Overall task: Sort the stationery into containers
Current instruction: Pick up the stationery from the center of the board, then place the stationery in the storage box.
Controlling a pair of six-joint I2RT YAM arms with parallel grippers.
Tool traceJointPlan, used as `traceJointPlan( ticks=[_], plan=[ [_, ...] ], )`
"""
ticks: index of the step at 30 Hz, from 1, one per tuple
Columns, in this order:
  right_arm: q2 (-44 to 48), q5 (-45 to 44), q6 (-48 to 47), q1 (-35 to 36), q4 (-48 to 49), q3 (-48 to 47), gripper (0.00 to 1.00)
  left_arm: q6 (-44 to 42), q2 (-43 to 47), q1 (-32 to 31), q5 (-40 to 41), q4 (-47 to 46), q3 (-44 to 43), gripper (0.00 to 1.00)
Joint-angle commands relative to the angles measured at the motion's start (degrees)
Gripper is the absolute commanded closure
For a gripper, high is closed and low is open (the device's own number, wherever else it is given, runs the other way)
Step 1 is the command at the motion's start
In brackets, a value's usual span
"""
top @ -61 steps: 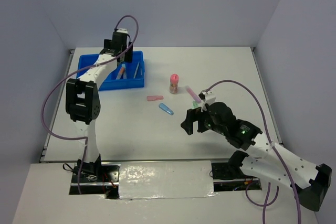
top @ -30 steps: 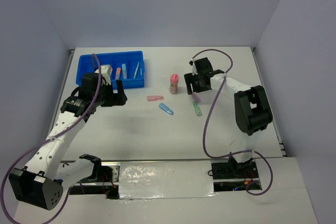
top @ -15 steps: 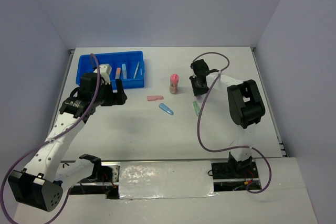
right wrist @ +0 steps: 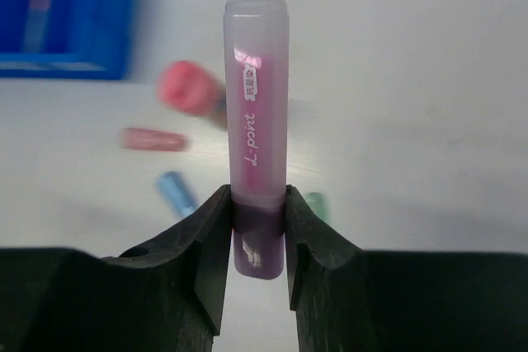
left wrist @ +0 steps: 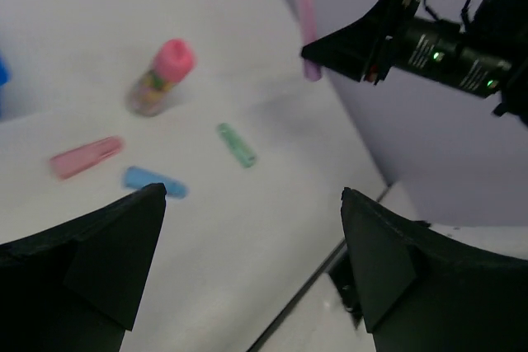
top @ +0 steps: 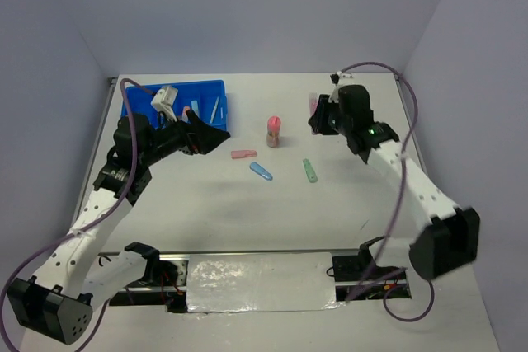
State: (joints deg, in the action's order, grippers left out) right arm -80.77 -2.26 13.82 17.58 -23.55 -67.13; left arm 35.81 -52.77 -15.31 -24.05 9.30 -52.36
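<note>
Three strays, pink stick (top: pixel 243 154), blue stick (top: pixel 261 171) and green stick (top: pixel 310 171), lie near the pink-capped cylinder (top: pixel 273 130) overhead; the left arm (top: pixel 124 162) overlaps the blue tray (top: pixel 206 86). Left wrist: left gripper (left wrist: pixel 247 261) spread wide, empty. Right wrist: right gripper (right wrist: pixel 257 232) pinches the purple marker (right wrist: pixel 257 105) upright, clear of the table (right wrist: pixel 396 80).

White on the worktop (top: pixel 247 204), bright blue on the tray (top: pixel 206 84), black on the left fingers (left wrist: pixel 82 261) and the right fingers (right wrist: pixel 198 261), purple on the cables (top: pixel 369 63). Translucent pinkish purple on the marker (right wrist: pixel 256 121) between the right fingers, darker purple at its base, with a pale clear cap and white script lettering along the barrel. Pale pink for one stick (top: pixel 243 154), light blue for a second stick (top: pixel 261 171), mint green for a third stick (top: pixel 309 171), and a hot-pink cap over a mottled, many-coloured body on the small bottle (top: pixel 273 131).
</note>
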Motion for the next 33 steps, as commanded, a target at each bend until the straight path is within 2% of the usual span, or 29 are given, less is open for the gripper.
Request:
traceJointPlan(
  ticks=[1,4,5,6,7,13,21,24,26,29,30,32,33],
  plan=[
    [10.6,16.7,7.4,4.2,7.4,7.4,1.0,14.3,-1.6,-3.3,-9.8,-24.6,1.3,0.01],
    [18.0,20.6,13.0,9.1,12.3,11.7,1.0,15.3,-6.3,-8.7,-7.2,-25.2,-2.2,0.01],
    [21.5,19.8,14.3,12.7,13.6,12.2,1.0,14.4,-8.3,-11.4,-5.1,-23.4,-4.8,0.01],
    [21.5,19.8,14.3,12.7,13.8,12.1,1.0,14.0,-9.2,-12.5,-5.0,-23.4,-6.0,0.01],
    [22.6,18.0,14.8,16.2,13.7,11.7,1.0,13.8,-10.0,-14.1,-3.2,-22.6,-7.4,0.01],
    [23.4,15.7,15.6,22.9,13.3,9.0,1.0,13.9,-12.4,-14.7,0.0,-21.6,-8.4,0.04],
    [19.4,13.2,14.9,26.9,13.4,6.0,1.0,14.7,-14.9,-14.8,-1.5,-22.0,-7.6,0.13],
    [18.4,13.1,14.7,27.4,14.0,4.7,1.0,14.2,-15.3,-14.8,-1.4,-21.3,-7.5,0.22],
    [17.7,13.3,14.7,27.7,14.2,3.8,1.0,13.9,-15.5,-14.8,-1.8,-21.4,-7.4,0.37],
    [15.9,14.6,14.1,27.9,15.2,3.4,1.0,12.5,-15.7,-14.8,-2.2,-21.4,-8.1,0.65],
    [15.7,15.0,14.0,28.0,15.9,3.8,0.82,12.2,-15.8,-14.8,-2.4,-20.9,-9.0,0.82],
    [15.7,16.1,13.2,27.9,18.6,5.7,0.46,8.0,-16.5,-14.7,-1.9,-18.6,-10.9,0.99],
    [15.7,15.7,12.7,27.4,18.5,6.0,0.01,5.5,-16.7,-14.7,0.0,-16.4,-14.3,1.0]
  ],
)
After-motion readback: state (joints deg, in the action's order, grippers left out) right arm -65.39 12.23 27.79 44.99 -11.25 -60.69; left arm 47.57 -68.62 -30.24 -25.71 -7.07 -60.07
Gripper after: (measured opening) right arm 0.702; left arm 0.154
